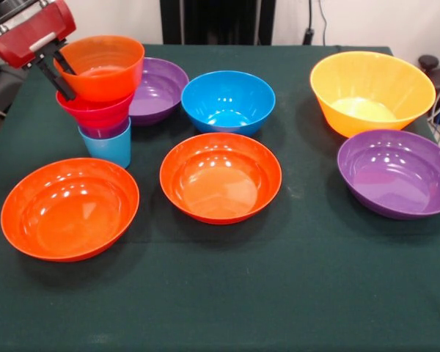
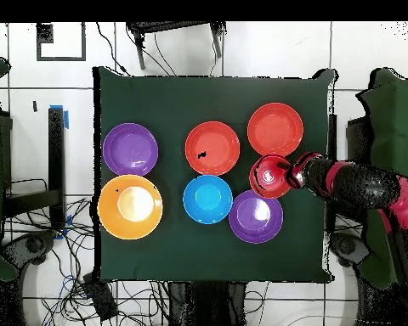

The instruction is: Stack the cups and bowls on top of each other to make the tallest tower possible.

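Up top, the end effector [image 1: 62, 70] pinches the tower's [image 1: 103, 110] small orange bowl [image 1: 103, 66] rim.

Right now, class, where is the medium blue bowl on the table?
In the front view the medium blue bowl sits toward the table's far side, about midway across, beside a purple bowl on its left and behind an orange-red bowl.

bright, even light from overhead; white glare spots sit on the glossy orange-red bowls [image 1: 220, 177] and the purple bowl [image 1: 397, 173], soft short shadows fall on the green table [image 1: 227, 293], front view sharp throughout
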Robot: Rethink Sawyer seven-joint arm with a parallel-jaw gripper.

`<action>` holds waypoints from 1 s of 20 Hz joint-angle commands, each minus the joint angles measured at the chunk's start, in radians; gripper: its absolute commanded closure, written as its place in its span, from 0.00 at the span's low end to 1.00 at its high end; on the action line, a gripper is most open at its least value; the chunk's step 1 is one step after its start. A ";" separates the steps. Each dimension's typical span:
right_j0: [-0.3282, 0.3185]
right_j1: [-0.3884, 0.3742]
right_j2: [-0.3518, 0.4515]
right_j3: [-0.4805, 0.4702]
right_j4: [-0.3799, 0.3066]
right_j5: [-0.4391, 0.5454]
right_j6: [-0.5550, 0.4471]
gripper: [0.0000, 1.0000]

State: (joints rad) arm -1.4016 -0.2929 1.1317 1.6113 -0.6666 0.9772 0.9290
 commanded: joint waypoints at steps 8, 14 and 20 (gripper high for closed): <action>0.045 -0.012 -0.043 -0.025 -0.039 0.011 -0.223 1.00; 0.029 -0.020 -0.045 -0.015 -0.039 0.010 -0.219 1.00; 0.033 -0.015 -0.044 -0.026 -0.038 0.015 -0.227 1.00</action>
State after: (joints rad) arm -1.4124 -0.2944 1.1317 1.6114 -0.6668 0.9772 0.9290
